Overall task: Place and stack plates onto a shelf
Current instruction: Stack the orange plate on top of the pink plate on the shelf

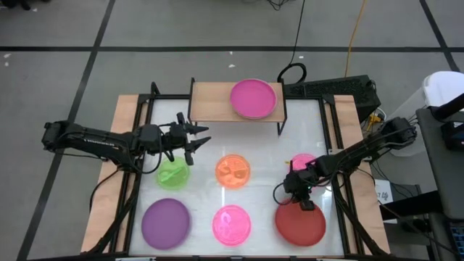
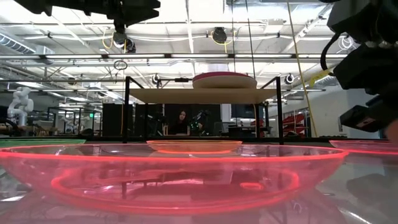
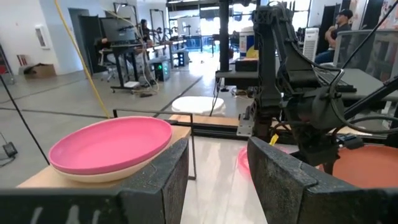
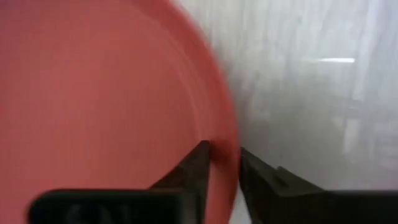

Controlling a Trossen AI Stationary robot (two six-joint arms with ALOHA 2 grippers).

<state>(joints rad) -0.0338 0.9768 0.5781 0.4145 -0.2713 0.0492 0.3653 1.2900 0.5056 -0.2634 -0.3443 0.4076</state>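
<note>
On the wooden shelf (image 1: pixel 210 101) at the table's far side lies a magenta plate (image 1: pixel 254 98) on top of a beige one (image 3: pixel 93 175). The red plate (image 1: pixel 299 225) lies flat at the near right. My right gripper (image 1: pixel 306 205) slants down onto its far rim and is shut on it. My left gripper (image 1: pixel 199 140) hovers open and level at the left, above and beyond the green plate (image 1: pixel 174 174), holding nothing. Orange (image 1: pixel 233 171), pink (image 1: pixel 232 223) and purple (image 1: pixel 165 222) plates lie flat on the white tabletop. My right gripper pinches the red plate's far rim (image 4: pixel 227 146), one finger (image 4: pixel 198 163) inside the plate and the other (image 4: pixel 252 171) outside. The fingers slant down from the far right and lie across the rim. The plate lies flat on the table.
A second small pink plate (image 1: pixel 303 161) lies under the right arm, partly hidden by it. Black rails (image 1: pixel 134 181) border the white top on both sides. Bare tabletop lies between the shelf and the orange plate. A person sits in the room beyond the table.
</note>
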